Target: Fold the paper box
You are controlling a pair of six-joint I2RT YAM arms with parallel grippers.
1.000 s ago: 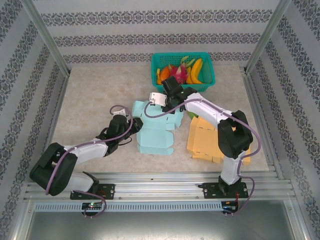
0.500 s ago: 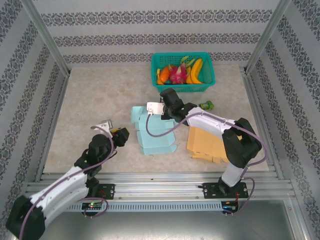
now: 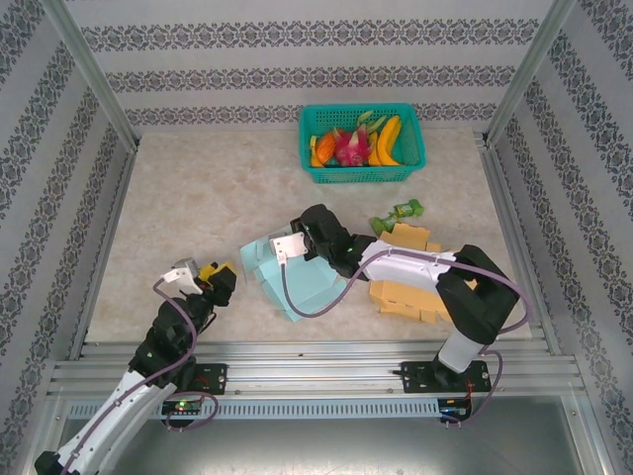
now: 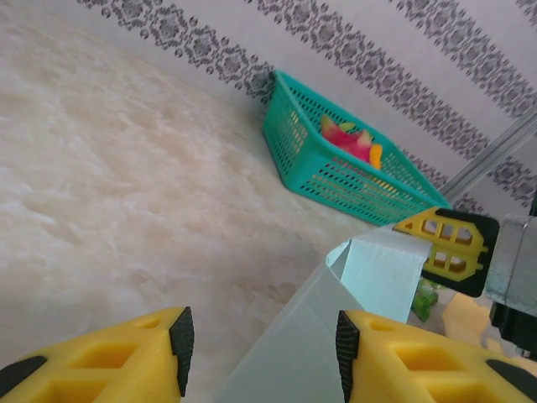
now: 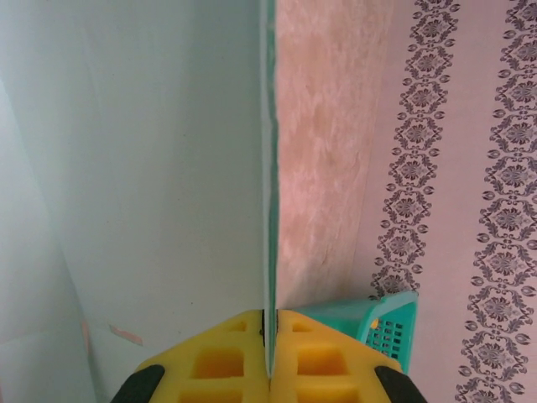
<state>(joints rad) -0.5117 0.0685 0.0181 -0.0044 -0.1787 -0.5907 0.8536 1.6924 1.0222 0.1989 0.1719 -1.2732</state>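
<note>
Top external: left arm is folded low, at the near-left of the pale blue flat paper box (image 3: pixel 289 284). Left gripper (image 3: pixel 216 276) sits left of the box and clear of it, pointing toward it. Left wrist view: left gripper (image 4: pixel 260 342) has its yellow fingers (image 4: pixel 101 363) parted about halfway with nothing held. The box (image 4: pixel 331 315) shows through the gap, further off.

The box lies mid-table in front of the arms. Its gripped side is tipped up off the table.

Right arm reaches from the right of the box, elbow bent, forearm low across the table, wrist over the box's back edge. Right gripper (image 3: pixel 288 253) is on that edge. Right wrist view: right gripper (image 5: pixel 270 334) is fully closed, pinching a thin panel edge of the box (image 5: pixel 143 168). The left wrist view also shows a yellow right finger (image 4: pixel 447 244) at the top of the raised panel.

Surface is a beige marbled table top (image 3: pixel 188 193). An orange-yellow flat cardboard blank (image 3: pixel 407 289) lies just right of the box, partly under the right forearm. A small green item (image 3: pixel 397 211) sits behind and right of the box; I can't tell what it is. A teal plastic basket of fruit (image 3: pixel 362 158) stands behind the box at the far edge. White wallpaper with grey patterned stripes (image 3: pixel 297 74) runs behind and along the sides. An aluminium rail (image 3: pixel 316 361) runs in front of the box.
</note>
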